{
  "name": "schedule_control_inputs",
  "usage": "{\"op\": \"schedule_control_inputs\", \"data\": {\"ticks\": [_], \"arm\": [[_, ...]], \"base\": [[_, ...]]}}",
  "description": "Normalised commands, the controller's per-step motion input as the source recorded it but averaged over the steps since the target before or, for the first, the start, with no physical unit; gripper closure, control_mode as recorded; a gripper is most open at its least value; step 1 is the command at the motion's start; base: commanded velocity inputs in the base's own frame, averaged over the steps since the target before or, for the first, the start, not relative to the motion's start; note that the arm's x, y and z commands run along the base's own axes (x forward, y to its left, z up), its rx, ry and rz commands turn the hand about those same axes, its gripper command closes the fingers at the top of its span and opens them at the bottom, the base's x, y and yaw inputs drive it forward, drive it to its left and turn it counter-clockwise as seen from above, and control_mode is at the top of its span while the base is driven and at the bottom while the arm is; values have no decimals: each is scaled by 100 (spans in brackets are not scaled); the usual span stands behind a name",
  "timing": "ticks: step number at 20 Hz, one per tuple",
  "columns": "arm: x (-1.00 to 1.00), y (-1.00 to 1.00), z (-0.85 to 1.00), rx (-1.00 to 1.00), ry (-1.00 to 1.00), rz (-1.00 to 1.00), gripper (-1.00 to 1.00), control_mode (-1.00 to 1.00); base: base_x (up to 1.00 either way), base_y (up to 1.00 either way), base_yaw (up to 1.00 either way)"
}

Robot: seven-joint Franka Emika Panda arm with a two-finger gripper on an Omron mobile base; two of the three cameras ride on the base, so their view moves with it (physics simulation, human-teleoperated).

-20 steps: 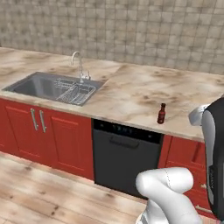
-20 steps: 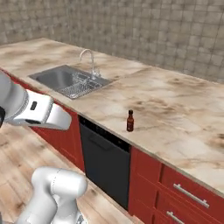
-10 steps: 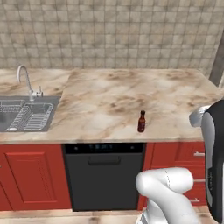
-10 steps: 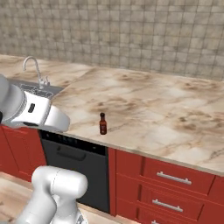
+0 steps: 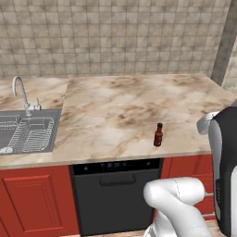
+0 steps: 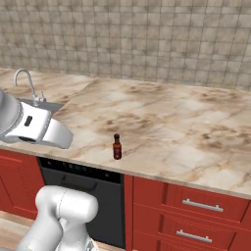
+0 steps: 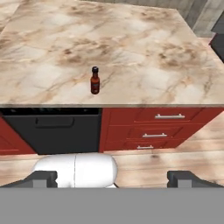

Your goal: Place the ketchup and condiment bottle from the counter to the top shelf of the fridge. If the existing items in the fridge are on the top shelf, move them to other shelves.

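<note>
You have one small bottle (image 5: 158, 135) on the bench (image 5: 115, 111), standing upright near the front edge, above the seam where the black appliance (image 5: 115, 194) meets the red drawers (image 6: 196, 211). It looks slim and red-orange with a black cap and a dark label, so it reads as the condiment bottle, though it is too small in every view for you to read the label. From the right base view the same bottle (image 6: 117, 147) stands alone, well apart from the sink (image 5: 25, 134) and tap (image 5: 21, 95) at the left end of the bench.

In the hand view you see the gripper (image 7: 113, 178) only as two dark tips at the bottom corners, spread as wide as they go and holding nothing; it sits back from the bench, well short of the bottle (image 7: 94, 81).

The sink is cut off at the left edge in the left base view. A grey vertical edge (image 5: 224, 44) at the far right is cropped, and you cannot tell what it belongs to.
</note>
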Motion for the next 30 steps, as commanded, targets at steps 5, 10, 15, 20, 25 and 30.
{"op": "schedule_control_inputs", "data": {"ticks": [5, 10, 15, 20, 25, 30], "arm": [[0, 0, 0, 0, 0, 0, -100, 100], [6, 0, -20, 0, 0, 0, -100, -100], [36, 0, -55, 0, 2, 0, -100, -100], [48, 0, -45, 0, 2, 0, -100, -100], [44, 0, -19, 2, 0, 0, -100, -100], [61, 0, -12, 3, 0, 0, -100, -100]], "base": [[0, 0, 0], [4, 0, 0], [0, 0, 0], [0, 0, 0], [0, 0, 0], [0, 0, 0]]}}
